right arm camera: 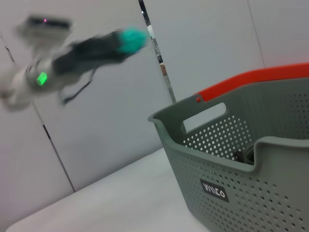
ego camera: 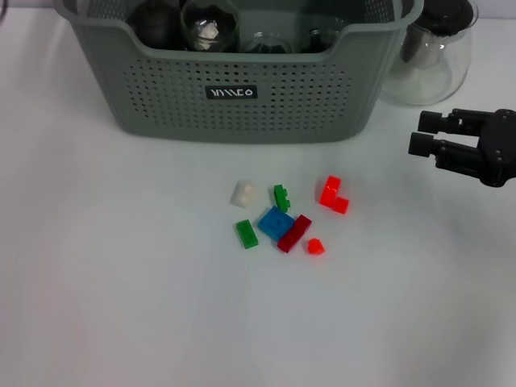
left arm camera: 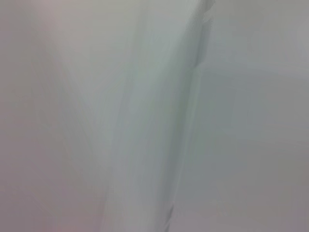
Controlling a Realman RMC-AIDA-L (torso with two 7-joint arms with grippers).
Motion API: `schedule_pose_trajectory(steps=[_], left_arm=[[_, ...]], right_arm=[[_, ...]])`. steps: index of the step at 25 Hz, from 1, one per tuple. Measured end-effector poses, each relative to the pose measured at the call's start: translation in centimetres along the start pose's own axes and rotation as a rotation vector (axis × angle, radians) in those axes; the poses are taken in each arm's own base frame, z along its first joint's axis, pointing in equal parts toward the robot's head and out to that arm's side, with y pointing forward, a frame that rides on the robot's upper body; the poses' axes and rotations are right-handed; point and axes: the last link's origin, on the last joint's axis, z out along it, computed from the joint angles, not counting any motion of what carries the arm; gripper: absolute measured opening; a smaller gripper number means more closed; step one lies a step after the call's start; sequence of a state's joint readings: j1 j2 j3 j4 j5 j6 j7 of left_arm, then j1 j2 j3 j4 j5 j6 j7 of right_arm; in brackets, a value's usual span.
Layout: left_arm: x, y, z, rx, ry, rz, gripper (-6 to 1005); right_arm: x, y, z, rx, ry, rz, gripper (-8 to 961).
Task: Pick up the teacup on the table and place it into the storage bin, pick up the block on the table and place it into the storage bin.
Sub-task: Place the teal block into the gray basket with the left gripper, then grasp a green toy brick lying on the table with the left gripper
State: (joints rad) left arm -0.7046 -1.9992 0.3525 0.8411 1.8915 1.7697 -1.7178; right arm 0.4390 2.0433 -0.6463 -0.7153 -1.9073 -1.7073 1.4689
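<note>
Loose blocks (ego camera: 278, 218) lie clustered on the table (ego camera: 121, 282) before the storage bin (ego camera: 242, 81), awaiting pickup. Right gripper (ego camera: 427, 137) hovers beside them, fingers apart, empty. One teacup remains outside, in the left gripper.

Label on the storage bin (ego camera: 242, 72): you are looking at a small black label (ego camera: 230, 93) with white lettering on the bin's front wall, just below the cut-out handle; in the head view the strokes are blurring into something like "INNCO", not surely readable.
Same label, right wrist view: you are seeing the black label (right arm camera: 214, 190) on the bin's perforated wall (right arm camera: 270, 193); the white letters are reading roughly as "INNCO", the first ones unclear.
Other text: you are finding nothing else readable in any view.
</note>
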Motion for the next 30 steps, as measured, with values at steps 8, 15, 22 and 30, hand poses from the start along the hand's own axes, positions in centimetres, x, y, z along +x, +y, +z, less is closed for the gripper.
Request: schedule_pose_trajectory(steps=[8, 15, 22, 30], left_arm=[[4.0, -4.2, 9.3, 0.357, -0.521, 0.041, 433], [0.3, -4.8, 15.0, 0.560, -0.752, 0.190, 439], [-0.6, -4.6, 16.7, 0.589, -0.766, 0.232, 444], [4.0, -1.7, 9.5, 0.523, -0.313, 0.207, 645]], right_arm=[[0.2, 0.1, 0.2, -0.004, 0.011, 0.002, 488], [0.3, 0.1, 0.0, 0.000, 0.007, 0.003, 488], [0.3, 0.1, 0.0, 0.004, 0.008, 0.004, 489], [0.3, -0.1, -0.2, 0.011, 0.007, 0.004, 488]])
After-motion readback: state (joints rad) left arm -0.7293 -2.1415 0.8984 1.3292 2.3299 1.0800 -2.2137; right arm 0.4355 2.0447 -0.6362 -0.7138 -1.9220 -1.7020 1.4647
